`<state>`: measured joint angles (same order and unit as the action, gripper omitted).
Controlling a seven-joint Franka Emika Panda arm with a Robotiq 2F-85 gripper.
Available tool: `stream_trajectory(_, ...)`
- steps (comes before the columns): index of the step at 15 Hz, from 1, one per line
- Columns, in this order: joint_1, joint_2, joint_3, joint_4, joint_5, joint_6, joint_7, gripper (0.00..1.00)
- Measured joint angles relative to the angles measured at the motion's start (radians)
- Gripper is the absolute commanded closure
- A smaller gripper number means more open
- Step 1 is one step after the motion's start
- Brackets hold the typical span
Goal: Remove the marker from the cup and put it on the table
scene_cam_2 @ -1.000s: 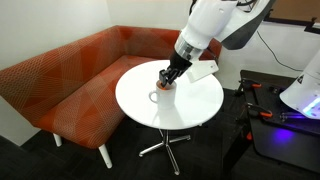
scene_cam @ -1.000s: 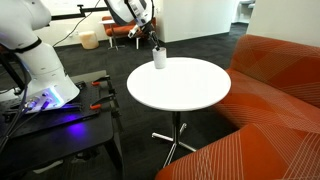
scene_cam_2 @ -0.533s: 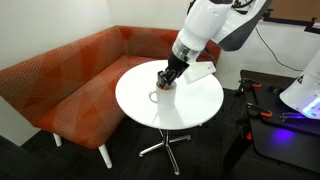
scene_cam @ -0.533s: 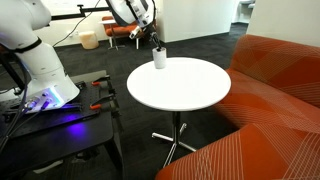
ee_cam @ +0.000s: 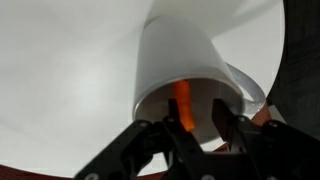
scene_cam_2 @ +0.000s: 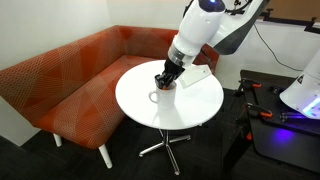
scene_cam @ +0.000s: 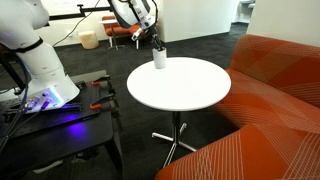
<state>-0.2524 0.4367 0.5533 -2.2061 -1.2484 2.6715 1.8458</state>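
The task is only at its beginning: the marker (ee_cam: 183, 100) is inside the cup (ee_cam: 180, 60), which stands on the table (scene_cam: 185, 95) directly below the gripper (ee_cam: 188, 128). In the wrist view the jaws are spread, one on each side of the marker, and seem not to press it. What is left, I judge: pinch it, lift it out, lay it on the table.

Office lounge: orange upholstered sofa (scene_cam_2: 70, 80), round white table (scene_cam_2: 185, 112), dark carpet (scene_cam: 200, 45)
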Motion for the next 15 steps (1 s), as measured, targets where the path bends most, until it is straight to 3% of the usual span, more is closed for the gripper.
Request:
stream_trajectory(7,0.02,0.022,-0.005,0.026,-0.05,-0.023,0.0,0.62)
stream_trajectory(9,0.022,0.025,-0.005,0.029,-0.06,-0.025,0.0,0.72)
stream_trajectory(10,0.023,0.026,-0.006,0.03,-0.064,-0.025,0.0,0.83)
stream_trajectory(12,0.025,0.028,-0.006,0.033,-0.068,-0.026,0.0,0.88)
stream_trajectory(13,0.026,0.029,-0.006,0.034,-0.069,-0.027,0.0,0.98)
stream_trajectory(15,0.026,0.029,-0.006,0.036,-0.07,-0.027,0.0,0.95)
